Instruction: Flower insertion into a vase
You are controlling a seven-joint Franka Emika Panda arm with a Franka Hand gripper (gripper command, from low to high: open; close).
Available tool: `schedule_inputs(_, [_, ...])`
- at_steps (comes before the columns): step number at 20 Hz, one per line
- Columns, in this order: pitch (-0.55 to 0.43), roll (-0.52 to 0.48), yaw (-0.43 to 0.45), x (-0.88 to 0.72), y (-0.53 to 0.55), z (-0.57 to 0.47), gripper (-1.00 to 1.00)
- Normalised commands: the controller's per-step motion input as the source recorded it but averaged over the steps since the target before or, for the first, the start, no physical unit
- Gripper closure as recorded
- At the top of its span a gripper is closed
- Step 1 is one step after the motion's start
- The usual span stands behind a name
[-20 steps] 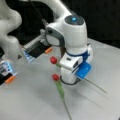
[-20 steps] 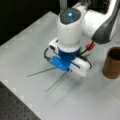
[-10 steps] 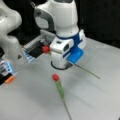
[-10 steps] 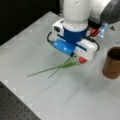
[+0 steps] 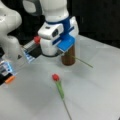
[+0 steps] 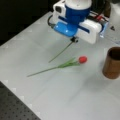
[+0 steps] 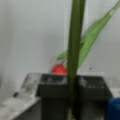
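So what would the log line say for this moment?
hand: shut on green stem, above table | red flower: lying on table | vase: upright, apart from hand, nothing sticking out

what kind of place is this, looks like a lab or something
Probably a robotics lab bench. A white robot arm's gripper holds a thin green stem over a plain white table, with a red tulip and brown vase set out; a second white arm stands nearby.

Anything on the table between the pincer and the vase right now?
Only the red flower's head lies near that stretch in a front view; the table is otherwise bare between the pincer and the vase.
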Motion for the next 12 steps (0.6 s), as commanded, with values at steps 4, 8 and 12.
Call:
schedule_inputs(4, [0.074, 0.093, -0.017, -0.24, -0.03, 0.31, 1.00])
schedule_inputs(8, [0.094, 0.101, -0.037, -0.34, -0.06, 0.42, 1.00])
schedule_inputs(12, [0.087, 0.066, -0.067, -0.30, -0.17, 0.25, 1.00])
